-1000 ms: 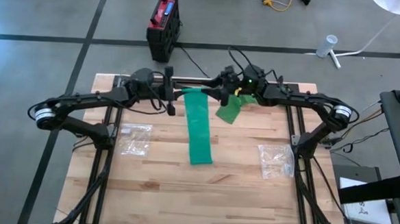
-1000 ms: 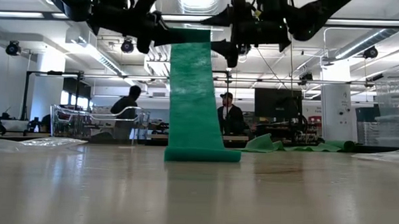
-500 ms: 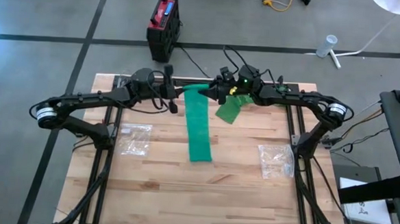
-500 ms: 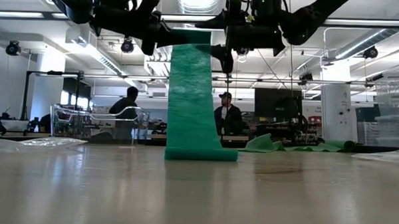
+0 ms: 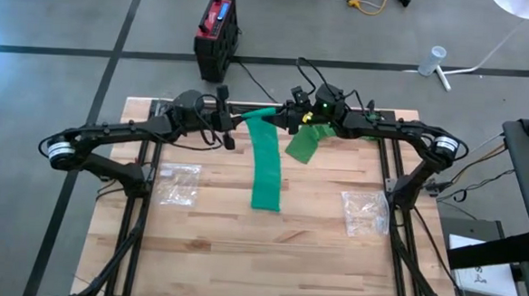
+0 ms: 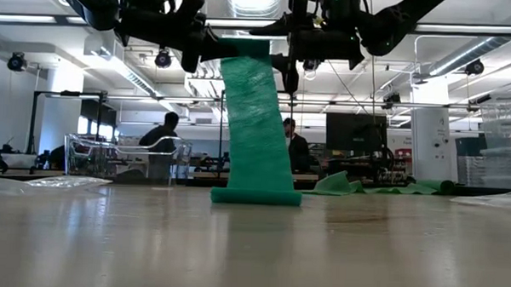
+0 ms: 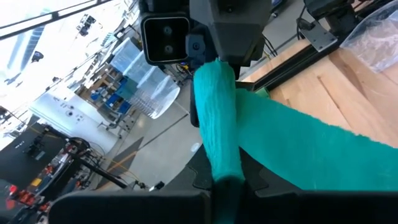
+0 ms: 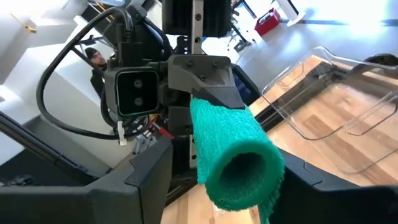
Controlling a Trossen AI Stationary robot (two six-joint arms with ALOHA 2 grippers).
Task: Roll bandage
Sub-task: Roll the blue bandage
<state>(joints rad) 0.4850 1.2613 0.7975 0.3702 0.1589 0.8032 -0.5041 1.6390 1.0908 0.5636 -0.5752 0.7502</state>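
left gripper point(image 5: 233, 125) clenched on rolled end of green bandage point(image 5: 266, 171), held above table point(image 5: 286, 258) | bandage strip hangs from between both grippers, tail lying on table below | right gripper point(image 5: 281, 120) fingers either side of roll's far end, grasp unclear | second green bandage point(image 5: 304, 146) just beside right gripper

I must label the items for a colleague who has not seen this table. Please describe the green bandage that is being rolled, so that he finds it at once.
Start at the wooden table and look to its far edge, where the left gripper and the right gripper meet. The bandage being rolled hangs from between them as a long green strip down to the tabletop. The other green bandage lies crumpled beside it.
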